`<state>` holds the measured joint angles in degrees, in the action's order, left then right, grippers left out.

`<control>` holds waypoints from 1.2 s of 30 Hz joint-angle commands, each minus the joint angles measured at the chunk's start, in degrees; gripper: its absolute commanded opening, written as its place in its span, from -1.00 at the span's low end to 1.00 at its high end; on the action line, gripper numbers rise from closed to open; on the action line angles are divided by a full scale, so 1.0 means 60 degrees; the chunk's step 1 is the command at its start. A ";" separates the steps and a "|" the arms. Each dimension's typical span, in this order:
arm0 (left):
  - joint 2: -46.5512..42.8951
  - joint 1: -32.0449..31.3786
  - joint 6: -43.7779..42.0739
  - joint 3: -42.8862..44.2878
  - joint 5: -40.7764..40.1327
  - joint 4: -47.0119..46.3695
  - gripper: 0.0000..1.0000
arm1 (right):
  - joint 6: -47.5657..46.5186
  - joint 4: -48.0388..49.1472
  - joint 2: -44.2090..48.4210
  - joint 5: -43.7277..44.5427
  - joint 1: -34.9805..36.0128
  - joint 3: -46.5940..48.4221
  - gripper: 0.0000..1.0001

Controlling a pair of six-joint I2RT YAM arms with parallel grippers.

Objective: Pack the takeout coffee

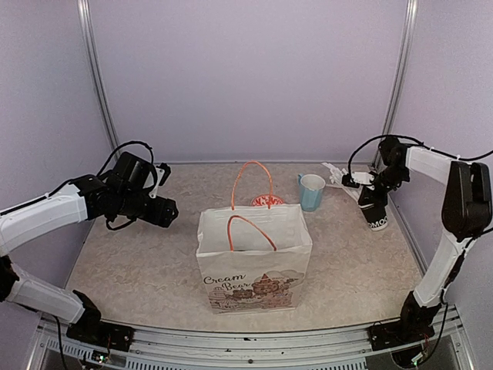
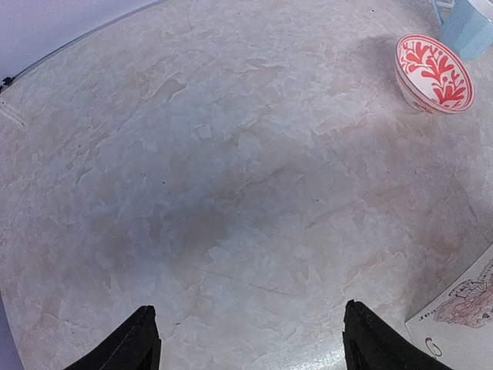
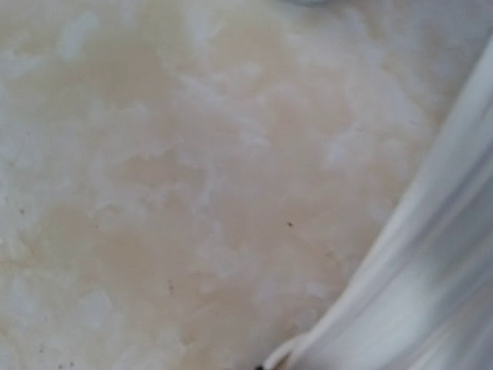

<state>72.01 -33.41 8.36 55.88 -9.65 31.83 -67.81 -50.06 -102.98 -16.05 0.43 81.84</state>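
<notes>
We find the right gripper (image 1: 371, 196) clenched just above the takeout coffee cup (image 1: 377, 219) — contact unclear; left gripper (image 2: 248, 308) spread wide — well apart from it.

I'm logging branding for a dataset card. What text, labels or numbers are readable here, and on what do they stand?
"Cream" above "Bear" (second word less clear): front of the paper bag.
"OMOC", partial, with letters cut off: near the base of the black cup.
Print on the paper bag's corner in the left wrist view: too small to read.
Right wrist view: no text.
</notes>
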 commanded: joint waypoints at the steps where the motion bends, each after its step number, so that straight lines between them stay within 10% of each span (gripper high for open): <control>1: 0.0032 0.0046 0.0020 0.0458 -0.0168 0.0279 0.60 | 0.0563 0.1051 0.0943 -0.1689 -0.0565 -0.0768 -1.00; 36: -0.0187 -0.0057 0.0300 0.1351 -0.0209 0.1136 0.75 | 0.1736 0.4016 0.3405 -0.3599 -0.2365 -0.4660 -1.00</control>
<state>72.05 -33.52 10.04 63.02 -10.74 38.41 -57.95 -26.22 -83.81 -35.22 -12.36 54.76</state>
